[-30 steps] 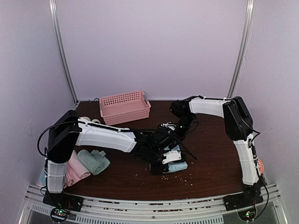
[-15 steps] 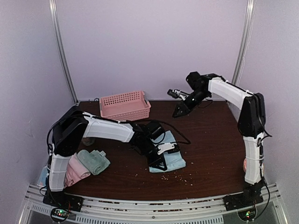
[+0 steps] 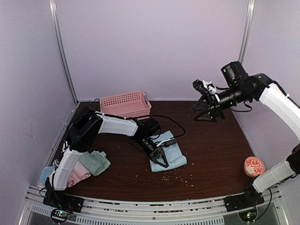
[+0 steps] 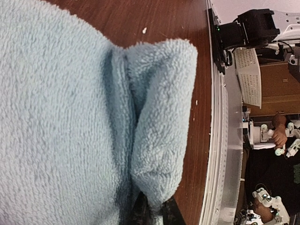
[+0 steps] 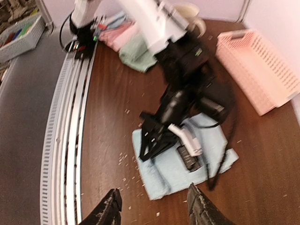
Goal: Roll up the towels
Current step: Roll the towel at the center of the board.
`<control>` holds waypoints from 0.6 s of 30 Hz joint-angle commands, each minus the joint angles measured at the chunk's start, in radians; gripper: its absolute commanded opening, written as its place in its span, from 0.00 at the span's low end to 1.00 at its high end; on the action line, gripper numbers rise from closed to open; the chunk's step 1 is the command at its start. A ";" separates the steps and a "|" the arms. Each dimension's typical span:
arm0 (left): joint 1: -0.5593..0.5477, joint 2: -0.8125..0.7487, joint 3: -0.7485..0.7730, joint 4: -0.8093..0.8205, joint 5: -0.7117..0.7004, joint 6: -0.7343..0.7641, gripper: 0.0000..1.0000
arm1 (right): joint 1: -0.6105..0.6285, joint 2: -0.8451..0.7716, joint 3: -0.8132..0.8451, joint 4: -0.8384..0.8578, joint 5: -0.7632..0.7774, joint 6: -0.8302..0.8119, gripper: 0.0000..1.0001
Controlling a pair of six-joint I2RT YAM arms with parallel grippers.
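**A:** What is the surface like?

**B:** It is a dark brown, wood-grain table. Pale crumbs are scattered towards its near edge. A ribbed aluminium rail runs along that edge, and both arm bases sit on it.

**A:** And the room?

**B:** There are pale lilac walls on three sides, with a metal post in each back corner. The right wrist view shows grey floor beyond the rail and a white bin holding coloured things.

**A:** Where are the towels?

**B:** The light blue towel lies spread out around the middle of the table. Its near edge is turned over into a thick lip. A rolled green towel and a pink towel touch each other at the near left corner, beside the left arm's base. A pale blue cloth shows just past the pink one, but I cannot tell how it is folded.

**A:** And the grippers?

**B:** The left gripper is down on the light blue towel, its fingers pressed together on the folded lip. In the left wrist view the end of the lip runs in between the dark fingertips. The right gripper hangs high over the back right of the table, well apart from every towel. Its fingers are spread with nothing between them.

**A:** Anything else on the table?

**B:** A pink basket stands at the back left, near the wall. A round red-patterned thing sits at the right edge.
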 commanded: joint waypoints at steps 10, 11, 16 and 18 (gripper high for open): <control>0.004 0.051 -0.004 -0.085 -0.045 -0.039 0.00 | 0.335 0.120 -0.447 0.365 0.502 -0.093 0.57; 0.004 0.049 -0.005 -0.085 -0.054 -0.041 0.00 | 0.353 0.137 -0.452 0.372 0.512 -0.095 0.57; 0.004 0.039 -0.007 -0.085 -0.067 -0.039 0.00 | 0.416 0.186 -0.505 0.458 0.549 -0.095 0.55; 0.004 0.041 -0.008 -0.085 -0.067 -0.040 0.00 | 0.434 0.212 -0.525 0.486 0.580 -0.100 0.53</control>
